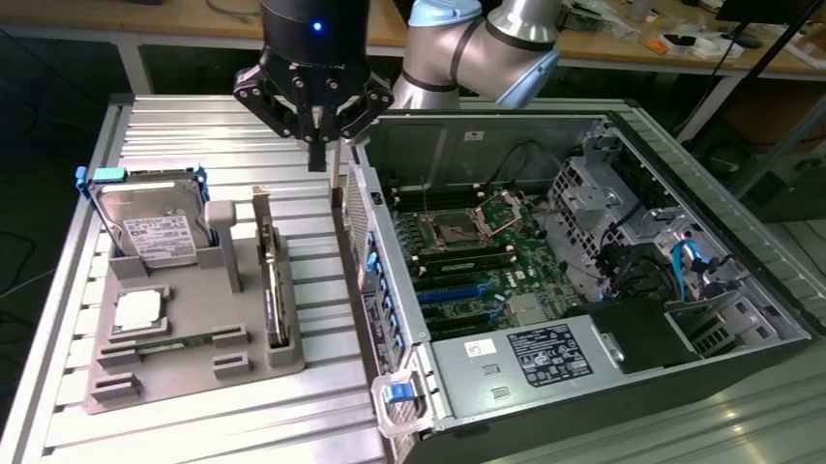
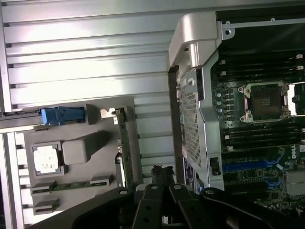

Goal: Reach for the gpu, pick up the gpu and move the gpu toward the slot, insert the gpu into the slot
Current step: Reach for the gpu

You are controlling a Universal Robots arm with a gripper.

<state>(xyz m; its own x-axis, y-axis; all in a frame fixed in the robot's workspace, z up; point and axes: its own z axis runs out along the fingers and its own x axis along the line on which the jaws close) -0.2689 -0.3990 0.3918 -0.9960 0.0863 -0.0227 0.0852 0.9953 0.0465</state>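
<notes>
On the exterior view's left, a hard drive [image 1: 149, 230] hides part of the grey holder [image 1: 193, 333]. Beside it the gpu [image 1: 271, 285] stands on edge in that holder, a thin dark card whose face is hard to make out. Just right and higher hangs the tool [image 1: 316, 159], fingers pressed together on nothing, and farther right the blue slot [image 1: 452, 290] lies inside the open computer case [image 1: 402, 324].

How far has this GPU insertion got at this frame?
Done: nothing yet. The gpu stands on edge in the gray holder on the table. In hand: nothing. The gripper is shut and empty, hanging above the table beside the computer case, apart from the card. Left: the pick-up, the carry and the insertion. The blue slot is empty.
</notes>
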